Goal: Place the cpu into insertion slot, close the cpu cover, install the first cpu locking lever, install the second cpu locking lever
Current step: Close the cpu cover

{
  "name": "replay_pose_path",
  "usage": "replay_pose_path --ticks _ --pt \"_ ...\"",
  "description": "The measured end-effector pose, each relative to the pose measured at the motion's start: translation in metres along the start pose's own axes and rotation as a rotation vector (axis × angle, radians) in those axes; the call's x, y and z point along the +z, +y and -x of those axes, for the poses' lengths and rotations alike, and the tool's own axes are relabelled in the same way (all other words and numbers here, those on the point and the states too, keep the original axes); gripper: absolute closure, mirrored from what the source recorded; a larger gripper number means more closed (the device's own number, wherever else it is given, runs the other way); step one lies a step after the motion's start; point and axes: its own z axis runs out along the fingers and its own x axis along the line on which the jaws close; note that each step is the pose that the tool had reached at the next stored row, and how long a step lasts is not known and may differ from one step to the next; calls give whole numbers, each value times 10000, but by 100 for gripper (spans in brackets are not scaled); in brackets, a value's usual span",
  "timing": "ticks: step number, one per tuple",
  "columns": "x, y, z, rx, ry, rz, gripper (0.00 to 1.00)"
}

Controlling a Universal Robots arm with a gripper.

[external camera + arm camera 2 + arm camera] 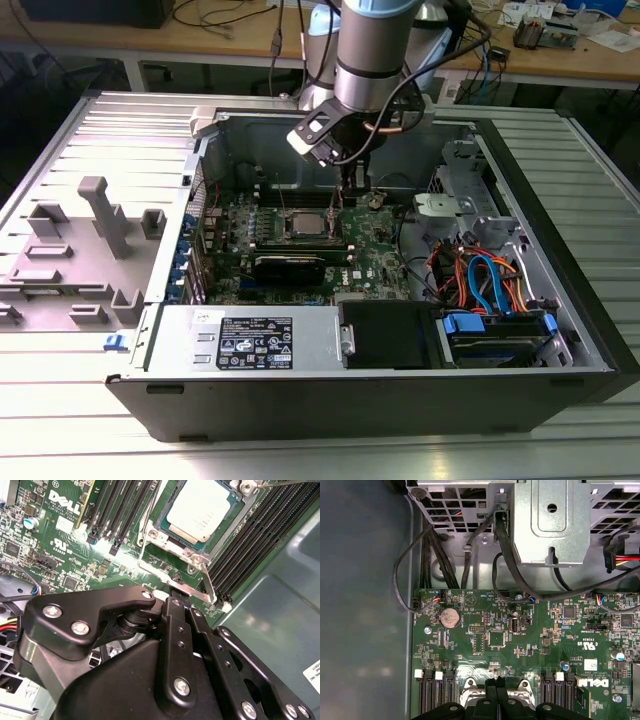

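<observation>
The cpu (202, 507), a silvery square chip, lies flat in the socket on the green motherboard (70, 555). The cpu cover (196, 555), a thin metal frame, stands open beside it. The raised cover's bright metal runs along the socket's edge, just beyond my fingertips. My gripper (181, 602) is shut with nothing between its black fingers, its tips close to that cover. In the first wrist view the gripper (496, 682) hangs over the socket's rim (470, 690). In the exterior view the gripper (350, 190) stands beside the cpu (305, 224).
Black memory slots (120, 510) flank the socket on both sides. A long black card (290, 268) lies in front of it. Cables (470, 555) and a metal drive cage (550, 515) stand past the board. The open case walls (300, 400) ring everything.
</observation>
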Motion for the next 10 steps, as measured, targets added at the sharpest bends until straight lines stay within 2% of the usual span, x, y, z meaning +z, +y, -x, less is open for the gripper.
replay_pose_path --ticks 10 --pt "-1 -37 1 -5 0 0 89"
